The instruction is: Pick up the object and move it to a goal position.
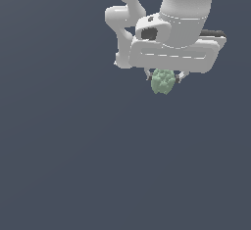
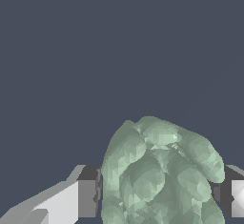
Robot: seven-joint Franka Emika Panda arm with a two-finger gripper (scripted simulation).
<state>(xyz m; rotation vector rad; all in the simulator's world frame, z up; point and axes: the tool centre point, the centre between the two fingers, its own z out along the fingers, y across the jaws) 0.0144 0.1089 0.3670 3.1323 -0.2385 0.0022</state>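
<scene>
Claw (image 1: 164, 76) closed on the object (image 1: 163, 81), one finger each side of it, jaws only as wide as the lump itself. Exterior view: white arm (image 1: 169, 23) comes in from the top of frame, wide white hand body sits flat above the claw, and the two short fingertips (image 1: 147, 74) poke out just below it. Object hangs directly under the hand, pinched between those tips, most of its bulk sticking out below them. It's a pale green roundish lump, bumpy clustered surface, clearly narrower than the hand body. Wrist view: object (image 2: 159, 175) fills the space between the fingers (image 2: 78, 197), touching the dark pads on both sides as far as I can tell; the second finger is only partly in frame at the edge. Worktop (image 1: 73, 150) is a plain dark grey-blue surface in both views, no texture or markings. Can't tell from either view whether the object is lifted clear of the worktop or touching it; no shadow or contact line is readable. No containers visible in either view.
</scene>
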